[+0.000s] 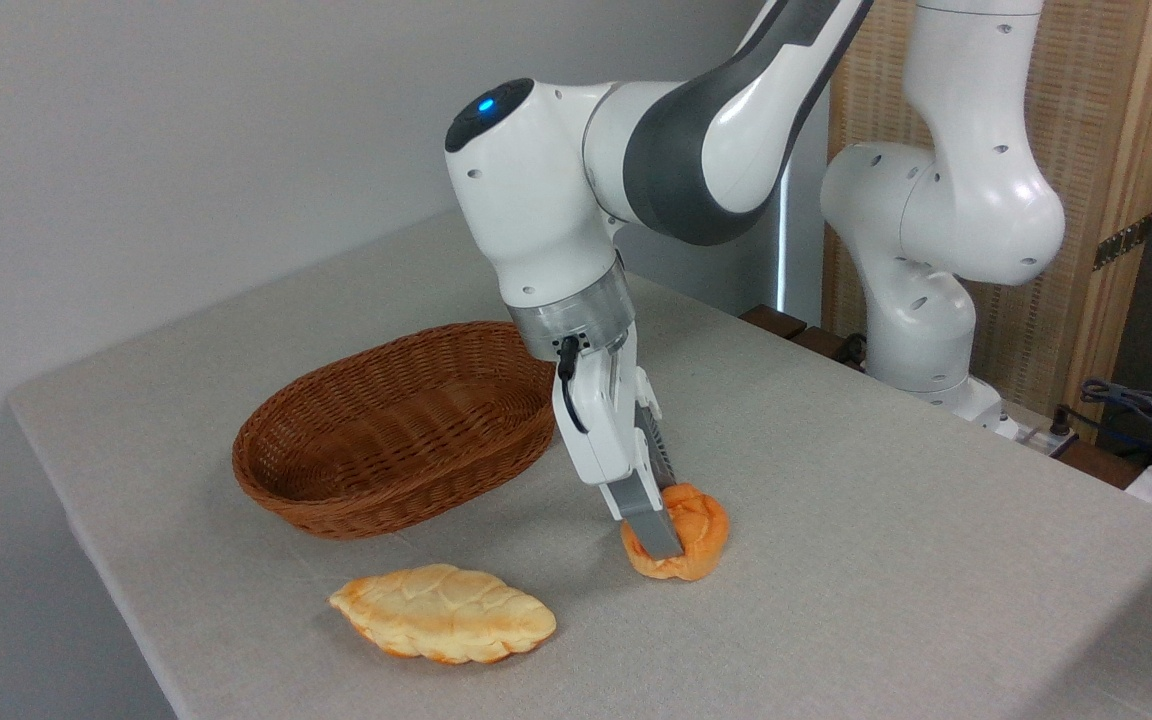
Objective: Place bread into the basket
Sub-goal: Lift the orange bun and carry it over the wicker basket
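The bread (702, 530), a small orange-brown knotted bun, rests on the grey tablecloth right of centre. My gripper (672, 520) comes down on it from above at a tilt. The near finger (648, 520) presses on the bun's left face and the far finger goes down behind its top, so the jaws are shut on the bread. The bun still touches the cloth. The basket (336, 500), an oval brown wicker one, stands empty to the left of the gripper, about a hand's width from the bun.
A longer pale golden braided loaf (443, 613) lies in front of the basket, near the table's front edge. The arm's white base (921, 350) stands at the back right, with cables (1136, 400) beyond it.
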